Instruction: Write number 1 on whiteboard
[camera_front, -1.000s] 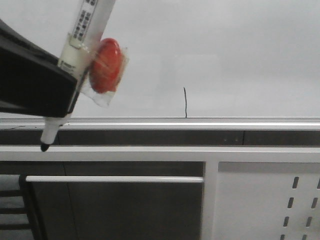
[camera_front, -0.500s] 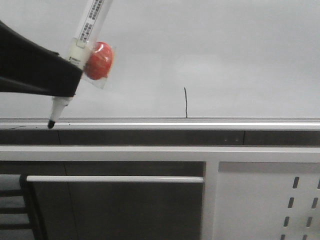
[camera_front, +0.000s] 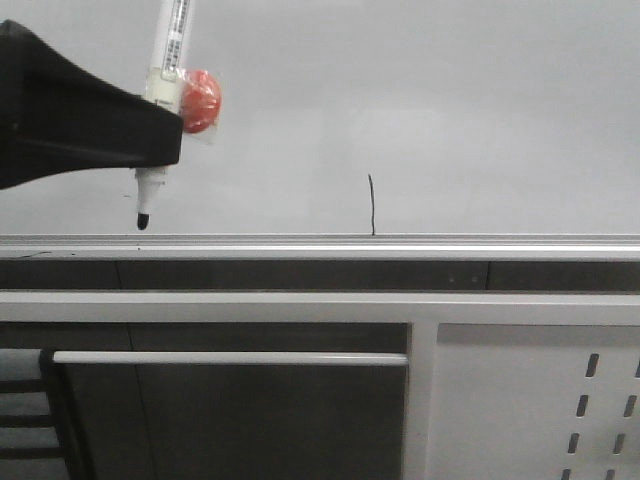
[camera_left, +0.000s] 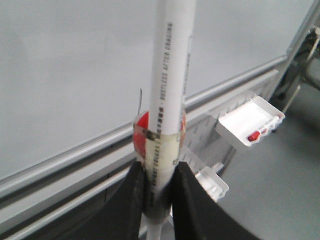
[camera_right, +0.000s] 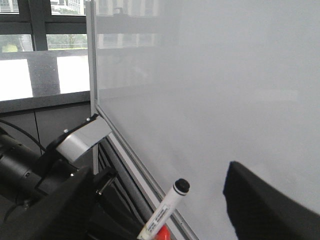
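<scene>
A white marker pen (camera_front: 168, 70) with a red tag is gripped tight in the black left gripper (camera_left: 159, 200), tip down, near the whiteboard's (camera_front: 450, 100) bottom rail, left of the thin black number 1 (camera_front: 371, 205); the right gripper's (camera_right: 155, 200) fingers are spread wide, and a red thing lies in a small white tray (camera_left: 250, 122).

The whiteboard (camera_front: 480, 110) carries the number 1 (camera_front: 371, 205) above its rail.

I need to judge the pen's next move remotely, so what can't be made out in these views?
- Front view: the left gripper is mostly cut off by the left edge.
- No view shows whether the pen tip touches the whiteboard.
- Left wrist view: the pen hides part of the number 1.
- Right wrist view: the right gripper's fingers are blurred and cropped.
</scene>
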